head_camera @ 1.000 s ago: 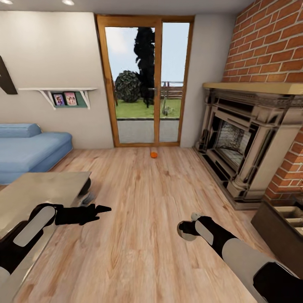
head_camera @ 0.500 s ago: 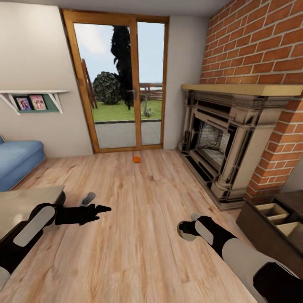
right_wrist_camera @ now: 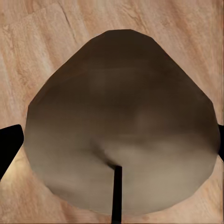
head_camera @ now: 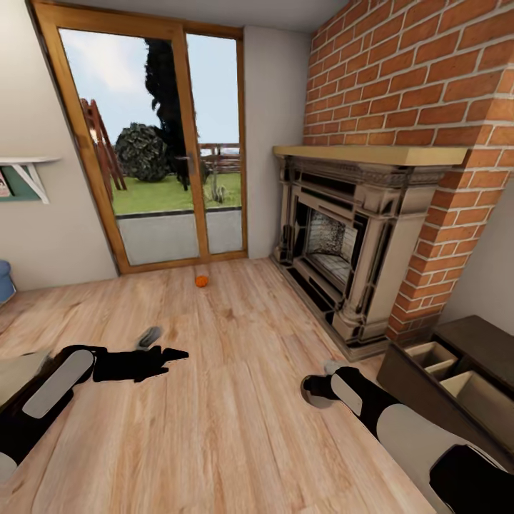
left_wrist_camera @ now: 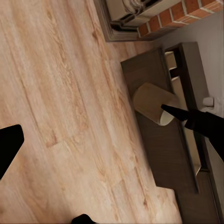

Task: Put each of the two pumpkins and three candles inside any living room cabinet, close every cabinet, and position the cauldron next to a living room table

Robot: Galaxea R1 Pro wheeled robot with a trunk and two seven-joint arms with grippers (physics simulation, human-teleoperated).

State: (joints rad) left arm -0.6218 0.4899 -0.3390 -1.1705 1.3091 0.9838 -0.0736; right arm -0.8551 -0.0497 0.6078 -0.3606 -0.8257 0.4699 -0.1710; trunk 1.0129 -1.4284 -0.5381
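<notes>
One small orange pumpkin (head_camera: 202,281) lies on the wood floor in front of the glass patio door. The dark brown cabinet (head_camera: 457,385) stands low at the right past the fireplace, with drawers pulled out showing pale interiors; it is also in the left wrist view (left_wrist_camera: 158,154). My right gripper (head_camera: 314,391) is shut on a pale tan rounded object, apparently a candle (right_wrist_camera: 121,121), held above the floor near the cabinet. My left gripper (head_camera: 175,353) hangs open over the floor, holding nothing. The cauldron is out of view.
A stone fireplace (head_camera: 343,243) with a raised hearth stands against the brick wall at the right. A table corner (head_camera: 14,368) and a bit of blue sofa (head_camera: 3,282) sit at the left edge. Open floor stretches to the door (head_camera: 157,150).
The camera has turned to the right: sofa, table and shelf slid off to the left, and the cabinet came further into view. Both arms kept their pose.
</notes>
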